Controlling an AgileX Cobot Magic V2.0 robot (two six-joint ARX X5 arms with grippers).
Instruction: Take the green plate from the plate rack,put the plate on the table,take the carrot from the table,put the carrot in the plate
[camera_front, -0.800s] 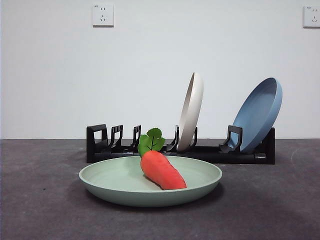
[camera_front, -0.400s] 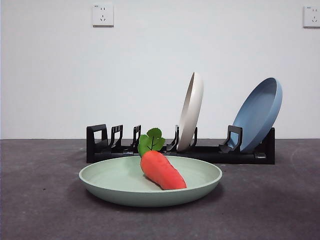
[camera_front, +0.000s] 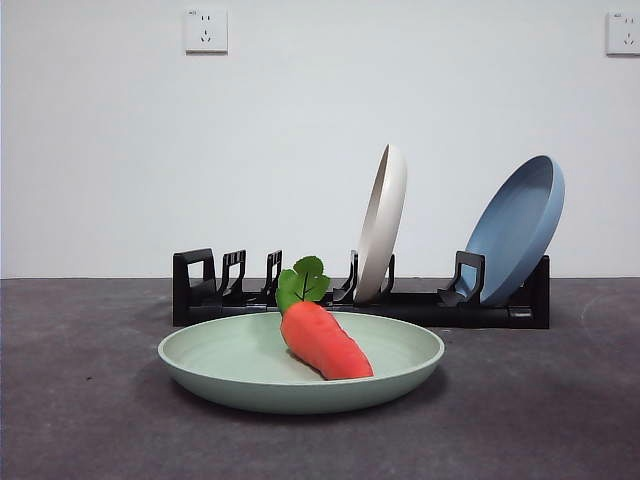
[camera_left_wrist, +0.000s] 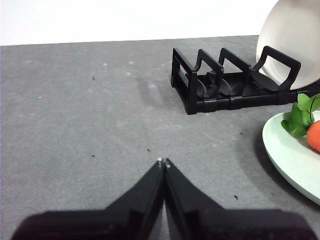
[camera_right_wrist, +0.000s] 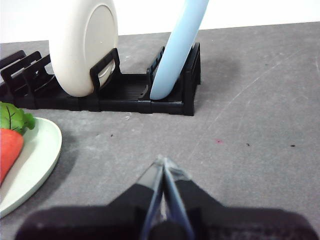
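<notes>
The green plate (camera_front: 230, 365) lies flat on the table (camera_front: 80, 420) in front of the plate rack (camera_front: 420, 305). The carrot (camera_front: 325, 342) lies in the plate, its green leaves toward the rack. In the left wrist view the plate's edge (camera_left_wrist: 290, 155) and the carrot (camera_left_wrist: 314, 135) show beside the rack (camera_left_wrist: 220, 90); my left gripper (camera_left_wrist: 164, 162) is shut and empty, off to the plate's side above bare table. In the right wrist view the plate (camera_right_wrist: 35, 160) and carrot (camera_right_wrist: 9, 150) show at the edge; my right gripper (camera_right_wrist: 164, 162) is shut and empty, away from them.
A cream-white plate (camera_front: 383, 222) and a light blue plate (camera_front: 515, 230) stand upright in the rack; both also show in the right wrist view, cream-white (camera_right_wrist: 82, 45) and light blue (camera_right_wrist: 177, 45). Neither arm shows in the front view. A white wall stands behind the table.
</notes>
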